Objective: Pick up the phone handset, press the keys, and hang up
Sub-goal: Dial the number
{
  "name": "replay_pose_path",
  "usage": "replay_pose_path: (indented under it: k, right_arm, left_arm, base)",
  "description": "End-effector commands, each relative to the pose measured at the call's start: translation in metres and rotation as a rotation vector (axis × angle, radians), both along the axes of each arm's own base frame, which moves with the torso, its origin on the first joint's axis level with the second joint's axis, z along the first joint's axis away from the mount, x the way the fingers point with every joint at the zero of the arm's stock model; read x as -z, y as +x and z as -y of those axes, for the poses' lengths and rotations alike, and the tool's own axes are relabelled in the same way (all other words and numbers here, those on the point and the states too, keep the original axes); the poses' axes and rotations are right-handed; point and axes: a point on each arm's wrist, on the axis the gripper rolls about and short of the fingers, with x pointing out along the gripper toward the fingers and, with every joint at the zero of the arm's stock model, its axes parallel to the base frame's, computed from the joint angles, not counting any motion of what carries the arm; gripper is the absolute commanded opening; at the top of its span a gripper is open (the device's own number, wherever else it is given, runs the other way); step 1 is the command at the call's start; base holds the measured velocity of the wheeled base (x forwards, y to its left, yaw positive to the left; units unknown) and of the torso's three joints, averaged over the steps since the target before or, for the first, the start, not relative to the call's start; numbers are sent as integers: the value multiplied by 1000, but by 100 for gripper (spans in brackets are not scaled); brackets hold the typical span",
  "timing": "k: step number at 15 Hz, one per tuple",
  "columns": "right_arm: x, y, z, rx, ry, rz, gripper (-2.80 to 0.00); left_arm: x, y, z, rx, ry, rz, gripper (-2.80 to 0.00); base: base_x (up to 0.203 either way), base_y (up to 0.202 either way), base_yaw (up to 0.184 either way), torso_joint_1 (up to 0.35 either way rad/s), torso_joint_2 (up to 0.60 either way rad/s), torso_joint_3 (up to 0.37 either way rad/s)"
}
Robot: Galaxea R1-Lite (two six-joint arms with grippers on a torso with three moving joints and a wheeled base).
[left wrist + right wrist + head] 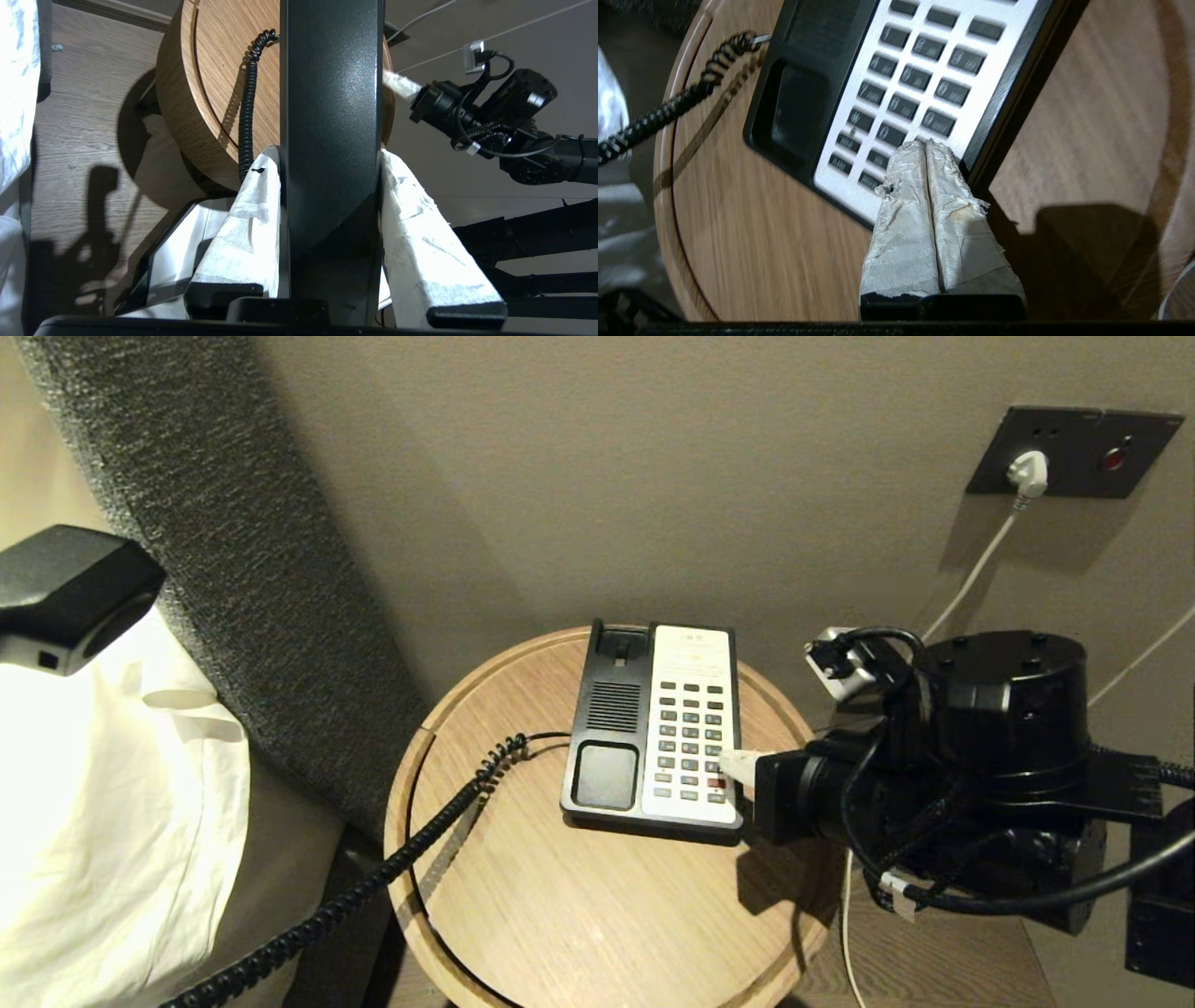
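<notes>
I've got the left pincer [329, 186] clamped mid-shaft on the rigid, slick phone handset [329, 93]; right pincer [927, 149] pinched closed at the keys [901, 105].

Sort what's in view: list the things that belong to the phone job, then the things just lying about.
Belongs to the job:
- phone handset, clamped in the left gripper
- coiled cord
- phone base with keypad
- right gripper, jaws shut, tips at the keypad's lower keys

Just lying about:
- round wooden table
- white plug in the wall socket
- white pillow
</notes>
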Motion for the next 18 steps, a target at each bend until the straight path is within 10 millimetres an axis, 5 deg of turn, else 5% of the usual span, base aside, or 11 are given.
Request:
replay_pose_path:
  k: [1, 18]
  right_arm:
    - [3, -6, -1, -19, -5, -7, -280]
    - [12, -8, -4, -34, -32, -33, -280]
  left_arm:
    - [0, 0, 0, -3, 0, -4, -280]
    - [1, 0, 0, -3, -1, -4, -280]
  base:
    - [0, 0, 0, 0, 0, 0]
    - [0, 0, 0, 0, 0, 0]
